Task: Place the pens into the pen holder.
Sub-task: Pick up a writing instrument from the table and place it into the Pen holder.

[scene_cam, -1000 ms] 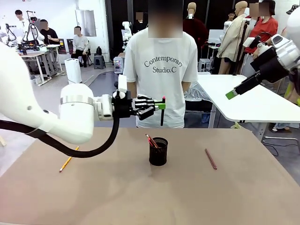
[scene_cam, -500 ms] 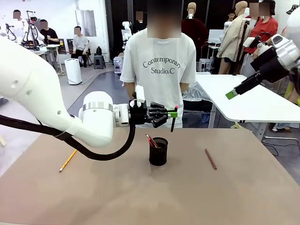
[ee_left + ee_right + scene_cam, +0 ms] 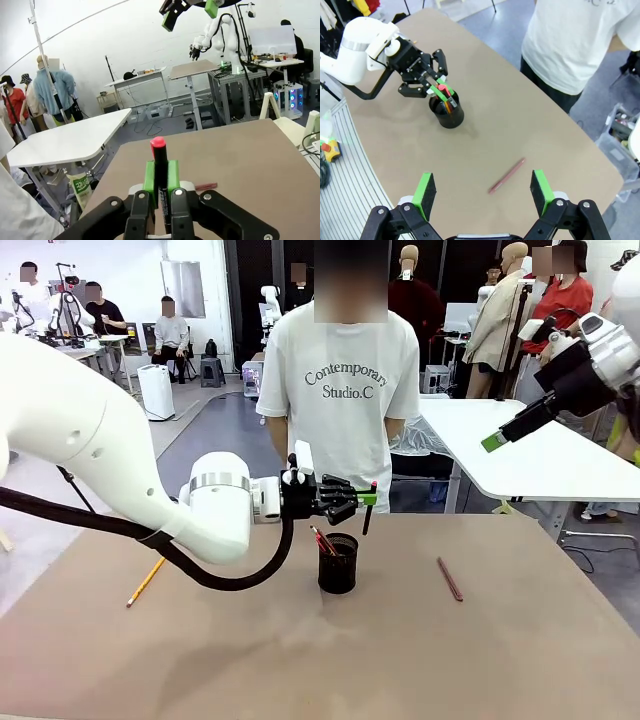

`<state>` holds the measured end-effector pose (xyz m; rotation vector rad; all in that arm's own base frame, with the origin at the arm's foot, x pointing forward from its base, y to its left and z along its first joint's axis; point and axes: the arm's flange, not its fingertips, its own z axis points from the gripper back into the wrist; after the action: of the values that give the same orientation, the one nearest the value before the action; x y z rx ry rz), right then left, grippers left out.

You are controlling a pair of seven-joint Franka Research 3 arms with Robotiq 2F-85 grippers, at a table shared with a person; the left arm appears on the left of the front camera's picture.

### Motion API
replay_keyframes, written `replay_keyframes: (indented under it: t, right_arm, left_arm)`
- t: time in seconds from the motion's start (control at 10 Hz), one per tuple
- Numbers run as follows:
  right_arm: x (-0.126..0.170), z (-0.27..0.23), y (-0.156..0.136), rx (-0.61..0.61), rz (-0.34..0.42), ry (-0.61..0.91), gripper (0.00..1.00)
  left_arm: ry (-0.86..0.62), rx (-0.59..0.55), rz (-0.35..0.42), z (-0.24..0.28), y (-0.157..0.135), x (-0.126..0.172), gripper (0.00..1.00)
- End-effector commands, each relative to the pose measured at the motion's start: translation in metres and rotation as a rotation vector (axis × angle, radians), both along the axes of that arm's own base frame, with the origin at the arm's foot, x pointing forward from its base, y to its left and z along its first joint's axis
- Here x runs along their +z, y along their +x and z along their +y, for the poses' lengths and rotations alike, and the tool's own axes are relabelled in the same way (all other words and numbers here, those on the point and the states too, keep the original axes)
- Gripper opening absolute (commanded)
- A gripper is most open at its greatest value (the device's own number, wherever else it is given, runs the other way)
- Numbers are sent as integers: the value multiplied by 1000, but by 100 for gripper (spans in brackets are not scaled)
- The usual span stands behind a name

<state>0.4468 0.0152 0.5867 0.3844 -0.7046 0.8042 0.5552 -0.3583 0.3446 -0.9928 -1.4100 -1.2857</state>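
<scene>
Caught the left jaws mid-frame in the front view, clamped on the black pen [image 3: 368, 508], held upright with the red end up. Sat just up and right of the holder [image 3: 338, 563] there, lower tip about level with the rim. Couldn't tell if actually over the opening. In the right wrist view, looked parked right above the holder [image 3: 448, 113], upper left of the frame. Same black pen [image 3: 159, 165] seen in the left wrist view, bottom centre, pinched between the green pads [image 3: 148, 175].

Spotted a reddish pen [image 3: 322, 540] already leaning inside the holder. Found the yellow pen [image 3: 146, 582] flat on the table [image 3: 300, 670] at the left, well apart from the holder. Found the brown pen [image 3: 449, 579] flat too, right of the holder and well apart from it, also just above bottom centre in the right wrist view [image 3: 507, 176].

Saw the right jaws up high at the upper right of the front view, spread wide, gripping nothing.

Noticed a person in a white tee [image 3: 345, 390] standing at the far side, top centre.
</scene>
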Motion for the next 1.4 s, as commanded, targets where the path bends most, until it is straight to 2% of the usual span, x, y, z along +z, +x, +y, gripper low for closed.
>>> replay_keyframes:
  t: [0.0,0.4,1.3]
  right_arm:
    - [0,-1,0,9,-5,22,100]
    - [0,-1,0,9,-5,22,100]
    - [0,-1,0,9,-5,22,100]
  left_arm:
    - [-6,18,-14,-1,5,-2,0]
    - [-34,59,-25,10,14,-3,0]
    - [-37,117,39,54,1,-5,0]
